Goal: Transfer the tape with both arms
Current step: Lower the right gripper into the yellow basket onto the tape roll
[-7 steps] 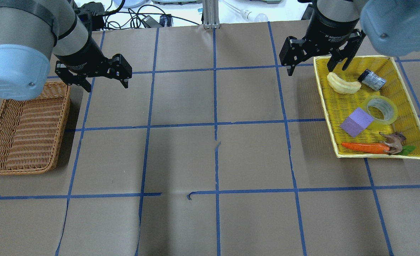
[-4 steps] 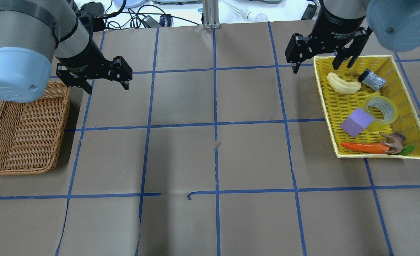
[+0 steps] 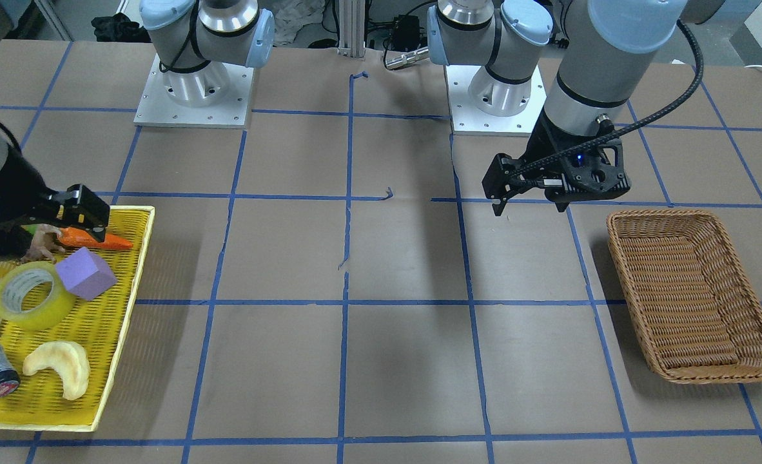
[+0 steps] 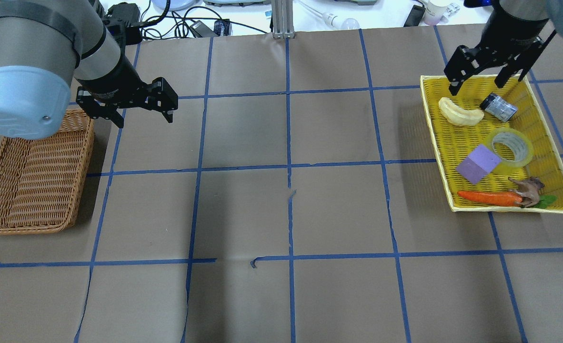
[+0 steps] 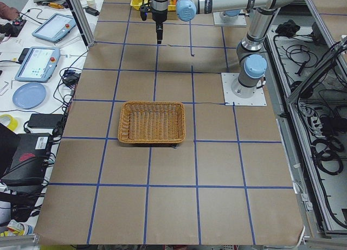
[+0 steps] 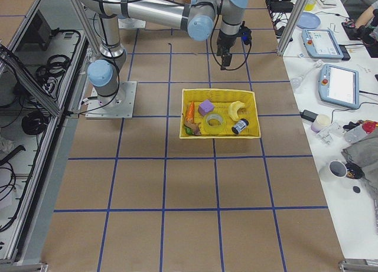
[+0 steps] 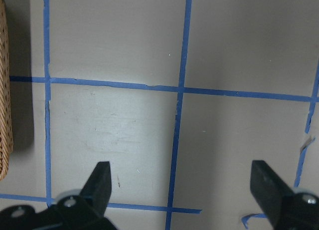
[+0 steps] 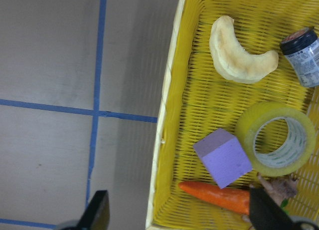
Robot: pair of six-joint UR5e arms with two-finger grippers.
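Observation:
The tape, a translucent yellow ring with a pale core, lies in the yellow tray next to a purple cube. It also shows in the front view and the right wrist view. My right gripper is open and empty, above the tray's far end, beyond the tape. In its wrist view the tape lies to the right of the open jaws. My left gripper is open and empty over bare table beside the wicker basket; it also shows in the front view.
The tray also holds a pale banana-shaped piece, a small dark cylinder, a carrot and a brown toy animal. The wicker basket has nothing in it. Blue tape lines grid the brown table.
My right gripper has moved to the right, from the tray's far left corner to above its far end. My left gripper has hardly moved. Both stay open.

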